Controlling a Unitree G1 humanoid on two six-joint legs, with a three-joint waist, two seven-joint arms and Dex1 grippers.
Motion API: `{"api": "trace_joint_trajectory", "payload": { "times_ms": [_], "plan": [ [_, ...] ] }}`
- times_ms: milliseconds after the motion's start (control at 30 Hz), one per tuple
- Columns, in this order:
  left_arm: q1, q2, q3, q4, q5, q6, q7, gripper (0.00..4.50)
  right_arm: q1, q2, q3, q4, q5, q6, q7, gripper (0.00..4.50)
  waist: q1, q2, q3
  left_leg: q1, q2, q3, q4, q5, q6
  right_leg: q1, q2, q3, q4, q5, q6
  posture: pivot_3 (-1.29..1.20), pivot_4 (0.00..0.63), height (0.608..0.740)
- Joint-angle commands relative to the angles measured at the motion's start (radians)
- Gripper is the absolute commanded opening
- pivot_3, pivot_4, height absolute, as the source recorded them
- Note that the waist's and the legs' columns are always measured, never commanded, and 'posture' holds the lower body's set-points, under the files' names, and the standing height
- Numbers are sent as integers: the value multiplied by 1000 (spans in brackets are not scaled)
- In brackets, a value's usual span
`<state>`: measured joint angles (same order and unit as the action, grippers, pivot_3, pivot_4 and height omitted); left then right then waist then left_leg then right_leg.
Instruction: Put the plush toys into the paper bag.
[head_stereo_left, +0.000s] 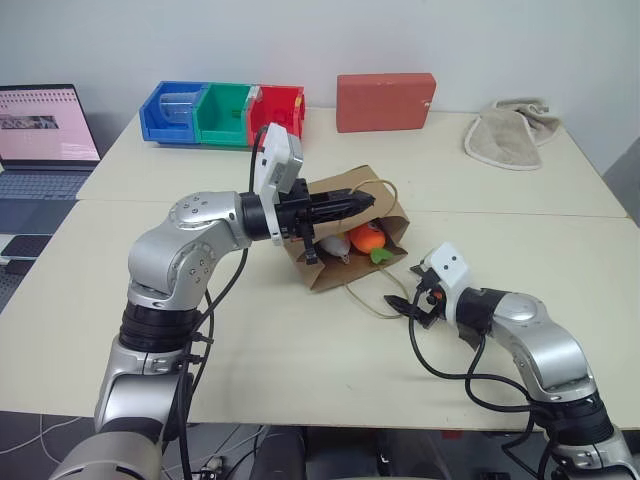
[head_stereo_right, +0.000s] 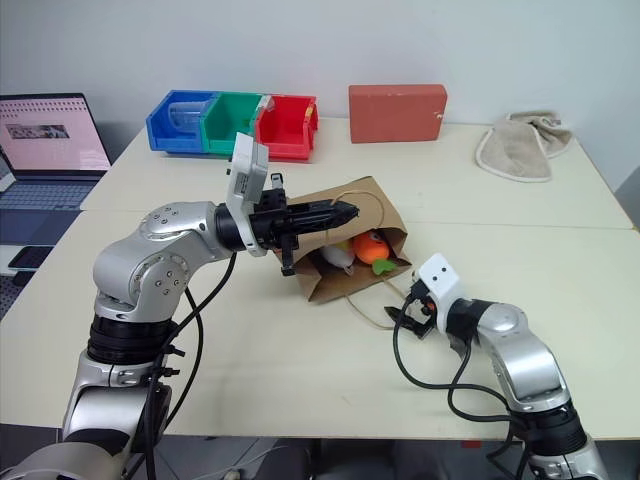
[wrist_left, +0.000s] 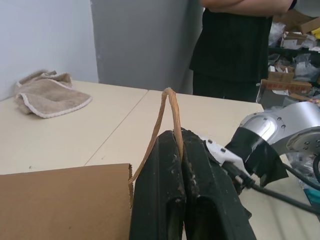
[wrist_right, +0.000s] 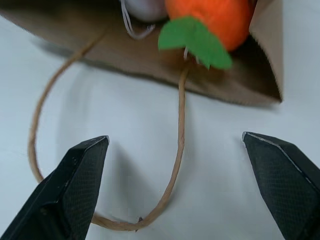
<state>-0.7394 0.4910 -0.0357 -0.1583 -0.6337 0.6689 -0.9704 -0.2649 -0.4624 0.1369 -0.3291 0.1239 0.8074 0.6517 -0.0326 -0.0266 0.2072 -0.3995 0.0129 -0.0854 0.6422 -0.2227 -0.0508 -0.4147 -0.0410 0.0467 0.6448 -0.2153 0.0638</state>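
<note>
**Both toys in the bag's mouth**

The brown kraft paper bag (head_stereo_left: 345, 245) lies on its side, mouth open. Left gripper (head_stereo_left: 350, 205) pinches the upper twisted-paper handle (wrist_left: 167, 112) shut. White egg-shaped plush (head_stereo_left: 333, 244) and round orange plush (head_stereo_left: 368, 238) sit just inside, looking soft and light. Right gripper (wrist_right: 190, 185) hangs wide open, empty, over the lower handle loop (wrist_right: 175, 150).

No text can be read; the laptop screen (head_stereo_left: 45, 125) at ten o'clock shows only illegible lines.

Laptop (head_stereo_left: 45, 135), blue, green, red bins (head_stereo_left: 222, 113), red box (head_stereo_left: 385, 102), beige cloth (head_stereo_left: 512, 133), person (wrist_left: 235, 45)
</note>
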Motion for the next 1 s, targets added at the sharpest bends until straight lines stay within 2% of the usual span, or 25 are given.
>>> {"api": "trace_joint_trajectory", "payload": {
  "times_ms": [33,333,367,467,600,667,800,900,1000],
  "plan": [
    [-9,11,12,-37,-1,-11,4,0,-16,-8,15,-9,9,-18,1,3515,0,0,0,0,0,0,0,0,0,0,0,0,0,0,0,0,150,740],
    [-7,19,18,-38,-4,-12,9,0,-45,-21,40,63,-21,-74,-18,283,0,0,0,0,0,0,0,0,0,0,0,0,0,0,0,0,150,740],
    [-7,19,18,-37,-4,-12,9,0,-47,-20,38,69,-20,-78,-19,43,0,0,0,0,0,0,0,0,0,0,0,0,0,0,0,0,150,740],
    [-11,25,23,-35,-4,-13,9,0,-60,-7,-5,66,16,-57,-20,43,0,0,0,0,0,0,0,0,0,0,0,0,0,0,0,0,150,740],
    [-49,46,49,-10,6,-31,13,0,-83,-16,-130,-2,165,65,32,43,0,0,0,0,0,0,0,0,0,0,0,0,0,0,0,0,150,740],
    [-92,46,75,17,-5,-32,30,0,-108,-54,-218,-49,263,164,71,43,2,0,0,0,0,0,0,0,0,0,0,0,0,0,0,0,150,740],
    [-170,49,88,81,7,-57,21,0,-257,-135,-371,-44,408,328,84,43,1,0,0,-1,0,0,1,0,0,0,0,0,0,0,1,0,150,740],
    [-244,43,83,172,34,-91,7,0,-386,-219,-426,1,475,394,103,43,1,0,0,0,0,0,0,0,0,0,0,0,0,0,1,0,150,740],
    [-300,27,53,261,83,-137,-5,0,-454,-308,-409,27,501,402,141,43,1,0,0,-1,0,0,-1,0,0,0,0,-1,0,0,0,0,150,740]
  ]
}}
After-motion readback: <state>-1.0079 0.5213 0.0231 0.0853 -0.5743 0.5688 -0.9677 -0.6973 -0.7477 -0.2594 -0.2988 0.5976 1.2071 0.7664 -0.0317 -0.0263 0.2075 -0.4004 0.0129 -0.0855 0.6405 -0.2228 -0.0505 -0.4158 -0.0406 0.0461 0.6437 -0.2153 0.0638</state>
